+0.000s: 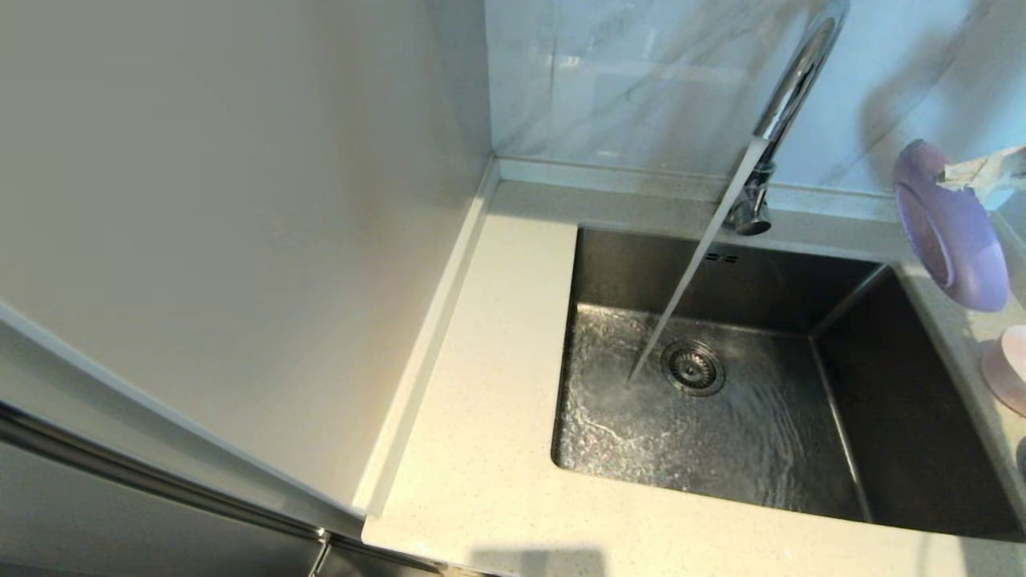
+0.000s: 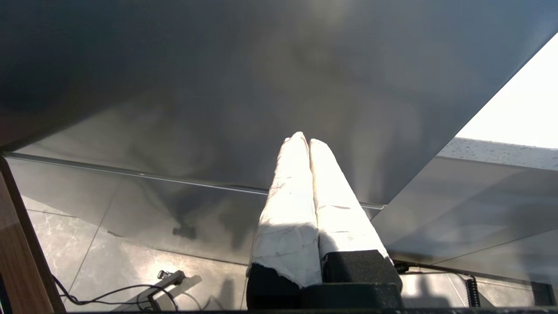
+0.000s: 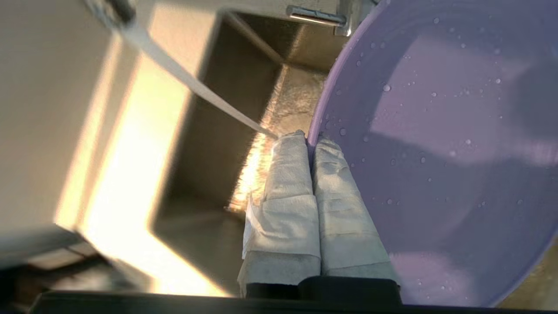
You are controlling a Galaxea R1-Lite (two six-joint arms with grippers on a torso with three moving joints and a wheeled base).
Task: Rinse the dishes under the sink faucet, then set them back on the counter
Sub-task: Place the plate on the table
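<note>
My right gripper [image 3: 309, 140] is shut on the rim of the lavender plate [image 3: 436, 152], which is wet with droplets. In the head view the plate [image 1: 954, 232] hangs tilted on edge above the sink's right side, with the right gripper [image 1: 982, 170] at its top. It is clear of the water stream [image 1: 689, 280] that runs from the chrome faucet [image 1: 789, 88] into the basin. A pale pink bowl [image 1: 1006, 365] sits on the counter at the far right. The pink saucer is out of view. My left gripper [image 2: 307, 140] is shut on nothing, parked low in front of a cabinet.
The steel sink basin [image 1: 898, 449] holds running water around the drain [image 1: 693, 367]. The cream speckled counter [image 1: 481, 417] stretches left of the sink to a grey wall panel [image 1: 240, 240]. Floor tiles and cables [image 2: 130, 292] lie below the left arm.
</note>
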